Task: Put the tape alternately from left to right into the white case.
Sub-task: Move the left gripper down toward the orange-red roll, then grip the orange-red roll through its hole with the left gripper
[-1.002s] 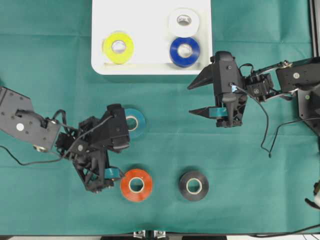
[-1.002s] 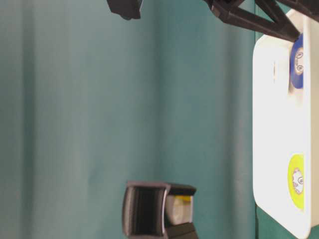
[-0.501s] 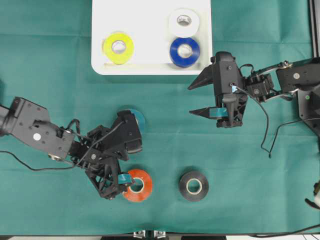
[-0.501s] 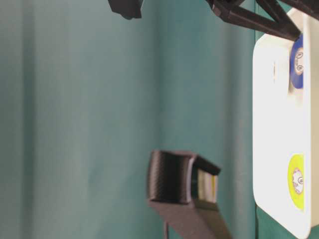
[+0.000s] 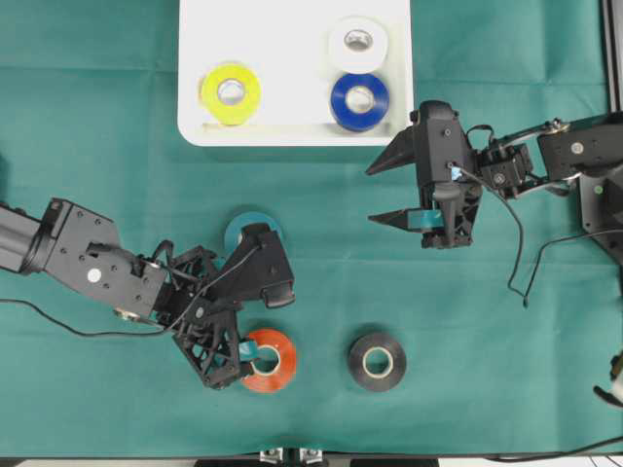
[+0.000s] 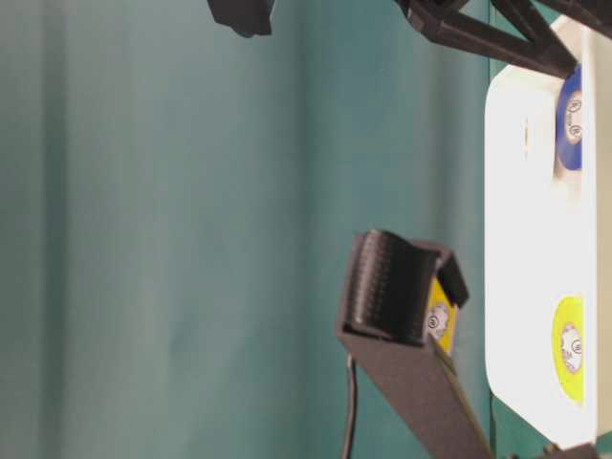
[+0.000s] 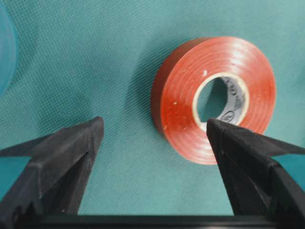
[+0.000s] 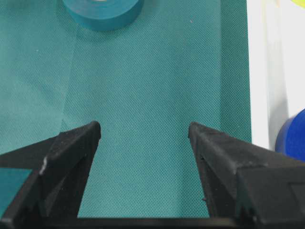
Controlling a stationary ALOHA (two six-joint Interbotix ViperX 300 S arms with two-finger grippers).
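With yellow, white and blue rolls already in the white case at twelve o'clock, my left tool, jaws spread, hovers beside the red-orange roll while teal and black wait on the surface.

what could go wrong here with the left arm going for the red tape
1. The left gripper is open, but in the left wrist view the red-orange roll sits off-centre, with one finger right at its edge. Closing now might nudge it rather than grip it.
2. The teal roll lies close beside the left arm, so a sweep could knock it.
3. The black roll is near enough to be bumped if the red-orange roll slides.
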